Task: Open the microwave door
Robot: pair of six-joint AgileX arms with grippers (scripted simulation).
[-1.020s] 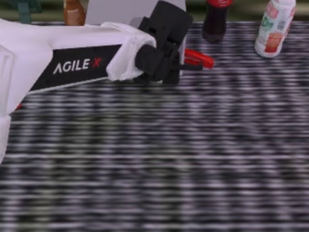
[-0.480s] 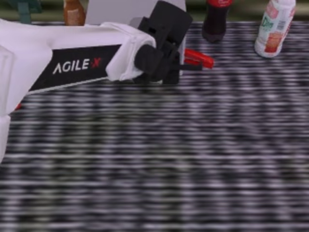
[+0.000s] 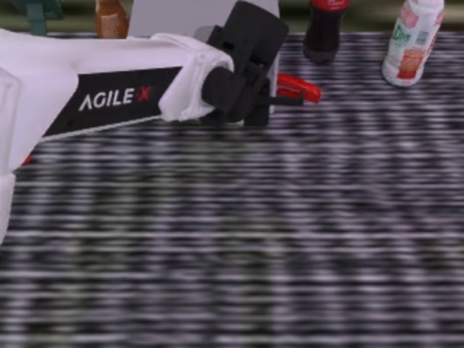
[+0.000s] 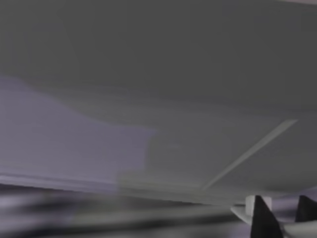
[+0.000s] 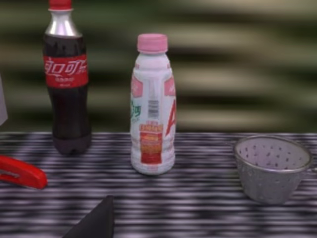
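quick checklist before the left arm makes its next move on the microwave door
1. Left tool at the microwave: ok, it sits at the oven's front at the far edge of the table in the top view.
2. Grip on the microwave door: cannot tell, the left wrist view shows only the grey panel close up and two dark fingertips.
3. Door open: cannot tell from these views.
4. Red object beside the left tool: not ok, it lies close on the right and could be knocked.
5. Cola bottle and white bottle: ok, upright, apart from the arm.
6. Right arm: ok, not in the top view.
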